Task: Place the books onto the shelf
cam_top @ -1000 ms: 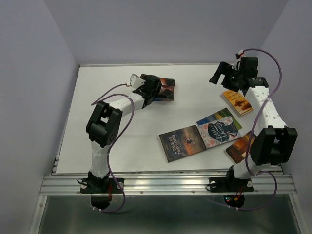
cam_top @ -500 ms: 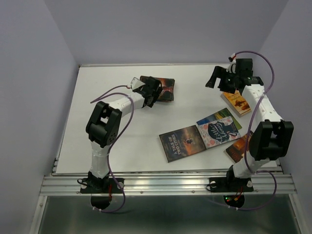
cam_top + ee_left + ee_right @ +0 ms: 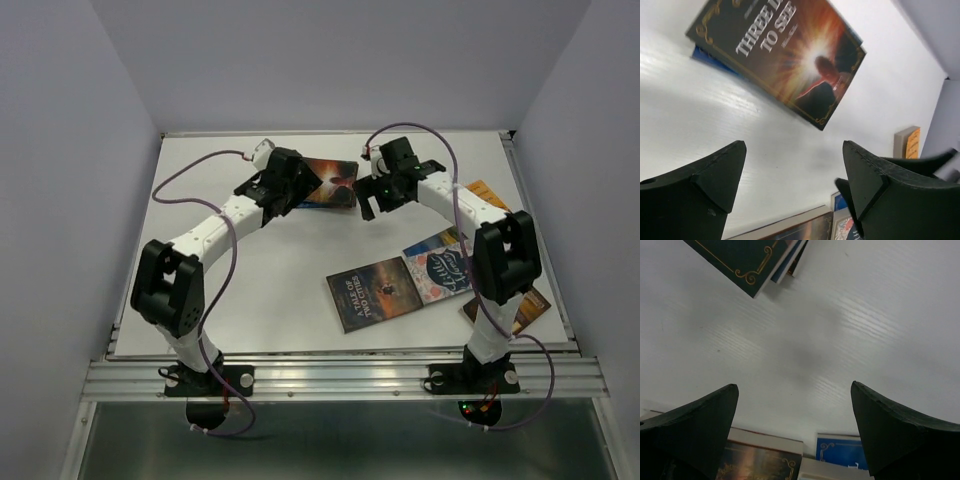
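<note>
Dark brown cover lettered "THREE D… TO SEE" tops the stack of books [image 3: 785, 55] at the far middle of the surface [image 3: 260, 270]. The left pincer [image 3: 794, 150] and right pincer [image 3: 795, 390] stand wide and empty beside it. Recommended: approach opposite edges squarely before closing. A loose book [image 3: 375, 293] reads "A TALE OF TWO CITIES".
</note>
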